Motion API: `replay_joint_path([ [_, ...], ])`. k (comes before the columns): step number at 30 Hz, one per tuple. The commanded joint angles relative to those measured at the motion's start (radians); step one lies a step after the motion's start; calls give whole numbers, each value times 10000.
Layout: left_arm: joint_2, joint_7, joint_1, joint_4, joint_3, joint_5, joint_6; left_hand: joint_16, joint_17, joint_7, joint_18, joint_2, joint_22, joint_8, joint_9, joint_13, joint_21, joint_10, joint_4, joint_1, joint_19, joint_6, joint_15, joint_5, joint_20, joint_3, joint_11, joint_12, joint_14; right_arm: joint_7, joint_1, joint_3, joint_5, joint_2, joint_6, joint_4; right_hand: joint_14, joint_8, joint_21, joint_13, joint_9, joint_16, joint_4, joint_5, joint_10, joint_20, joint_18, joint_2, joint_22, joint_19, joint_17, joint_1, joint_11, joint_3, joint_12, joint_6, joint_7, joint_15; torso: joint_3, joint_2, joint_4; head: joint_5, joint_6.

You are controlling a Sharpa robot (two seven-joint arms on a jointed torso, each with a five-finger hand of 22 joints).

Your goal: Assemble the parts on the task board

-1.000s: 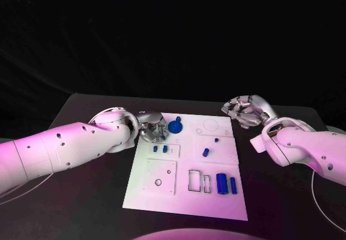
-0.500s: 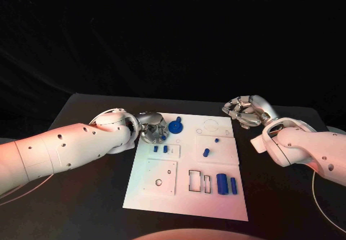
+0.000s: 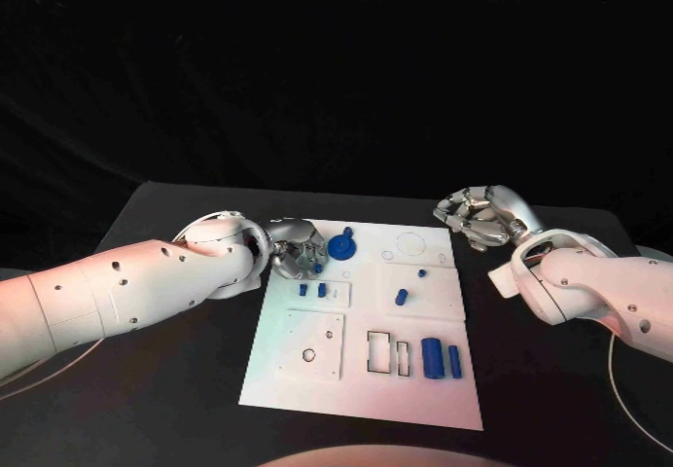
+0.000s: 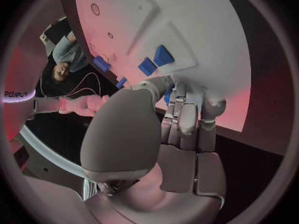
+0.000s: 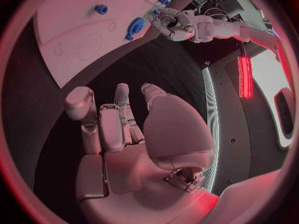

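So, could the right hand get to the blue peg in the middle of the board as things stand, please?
Probably yes: the right hand hovers off the board's far right corner holding nothing, and only a smaller blue peg lies between it and the peg.

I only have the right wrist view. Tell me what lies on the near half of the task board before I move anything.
Observer: Two long blue parts lie side by side near the task board's near right corner, beside empty rectangular slots.
Operator: Give me the left hand's fingers up close.
Observer: The left hand curls its fingers down at the board's edge, near two small blue parts. I cannot tell if it holds anything.
Operator: Report my right hand from above.
Observer: The right hand hangs over the black table, off the board's far right corner.
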Motion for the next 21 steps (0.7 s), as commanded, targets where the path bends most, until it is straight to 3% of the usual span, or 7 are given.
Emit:
replay_joint_path([
  [1, -11, -91, -1, -11, 4, -13, 60, -34, -44, -34, -53, -13, -28, -94, -52, 26, -53, -47, 15, -100, -77, -155, -26, 31, 25, -6, -13, -57, -71, 54, -5, 1, -136, -15, -2, 0, -19, 31, -5, -12, -12, -33, 14, 35, -3, -18, 130, -11, 5, 7, 17, 54, -53, 18, -55, -1, -12, -26, 2, 4, 0, -8, -3],
  [12, -173, -85, -2, -22, 10, 15, -69, -77, -201, -65, -22, -22, -157, -137, -90, 68, -173, -173, 38, -134, -198, -220, -4, 34, 33, -46, 19, -92, -171, 10, -5, 1, -144, -40, 68, -26, -26, 23, -58, -82, -26, -55, -21, 41, -53, -18, 134, -54, -22, 7, 12, 127, -51, 33, -113, -26, -8, -24, -9, -2, -6, -35, 17],
  [14, -237, 50, -2, -16, 15, 196, -122, -230, -740, 46, 89, -12, -603, 61, -42, 140, -587, -380, 57, -156, -638, 135, 62, 35, 78, -63, 96, -90, -492, -9, -5, 1, -144, -44, 138, -40, -23, 25, -66, -180, -37, -66, -34, 40, -110, -19, 129, -67, -22, 31, 21, 215, -49, 75, -215, -20, -5, -23, -14, -4, -4, -38, 18],
  [15, -280, 149, -1, -24, 28, 440, -155, -410, -1271, 62, 180, -17, -981, 116, -36, 158, -950, -541, 93, -197, -1020, 217, 116, 35, 118, -80, 157, -102, -819, -6, -5, 0, -144, -43, 250, -54, 5, 20, -34, -314, -56, -39, -55, -81, -140, -22, 116, -105, 5, 82, 86, 344, -48, 129, -352, -14, 1, -21, -12, -3, -2, -37, 18],
  [18, -413, 503, 2, -64, 92, 1461, -355, -578, -1791, 138, 279, -84, -1390, 180, -49, 222, -1392, -785, 318, -474, -1417, 253, 211, 26, 208, -278, 237, -46, -1159, 75, -6, 0, -202, -38, 633, -103, 78, -64, 203, -892, -137, 89, -149, -1434, -501, 16, 47, -137, 185, 276, 330, 846, 55, 311, -1097, -96, 82, 44, -2, -9, -6, -14, 40],
  [20, -505, 776, 3, -81, 132, 2208, -512, -1365, -3620, 185, 521, -109, -2528, 240, -67, 186, -2573, -1208, 472, -528, -2427, 256, 318, 24, 316, -456, 374, -132, -2251, 113, -6, 0, -359, -37, 949, -146, 207, -207, 668, -1469, -246, 394, -204, -2149, -656, 87, -45, -171, 508, 509, 765, 1177, 163, 431, -1773, -164, 184, 139, -3, -11, 2, -36, 44],
  [21, -558, 924, 5, -86, 151, 2644, -583, -1434, -3754, 206, 521, -99, -2564, 238, -74, 182, -2630, -1243, 494, -525, -2439, 238, 326, 24, 330, -480, 385, -131, -2328, 120, -6, 0, -462, -36, 1096, -164, 249, -225, 855, -1622, -264, 493, -243, -2307, -752, 102, -81, -210, 628, 596, 909, 1267, 168, 457, -1975, -144, 197, 150, -4, -11, 4, -45, 48],
])
